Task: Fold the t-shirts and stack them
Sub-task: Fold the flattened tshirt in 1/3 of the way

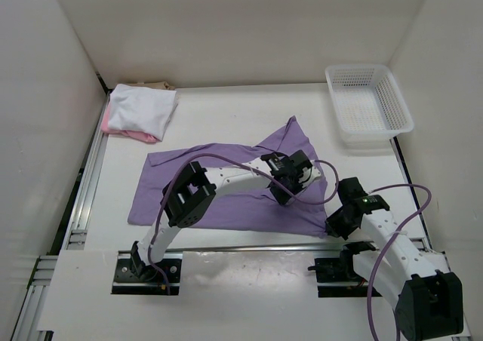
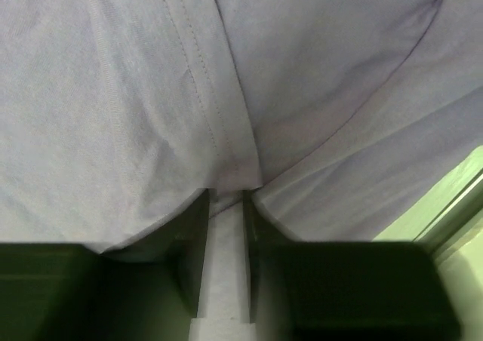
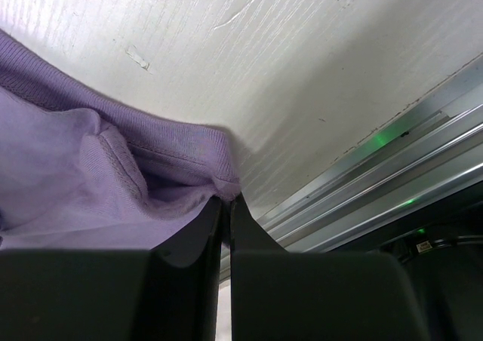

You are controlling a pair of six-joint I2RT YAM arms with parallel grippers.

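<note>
top external view: lavender shirt [image 1: 226, 198] lies spread on the tabletop [image 1: 226, 115], near the middle and toward the arms. its far right part is turned up into a point toward the basket [image 1: 337, 75]. both arms are over its right half.

left tool [image 1: 281, 194] is down on the shirt right of its middle. left wrist view: left tool [image 2: 226, 198] has its fingers [image 2: 192, 235] narrowly apart, and a stitched fold of the lavender shirt [image 2: 317, 77] runs down into the gap at the tips. whether the fingers press that fold cannot be told.

right tool [image 1: 332, 224] is at the shirt's near right corner. right wrist view: right tool [image 3: 226, 201] has its fingers pressed together, pinching the hemmed corner of the lavender shirt [image 3: 90, 175] at the tips. the corner is just above the bare tabletop [image 3: 302, 69], beside the metal rail [image 3: 392, 175] along the near edge.

other shirts: folded pile at the far left corner of the tabletop, well apart from the lavender shirt. white shirt [image 1: 143, 103] is on top, pink shirt [image 1: 128, 133] shows under its near edge, and tan shirt [image 1: 155, 86] shows only as a strip at the far edge.

basket is white mesh, upright, at the far right corner.
</note>
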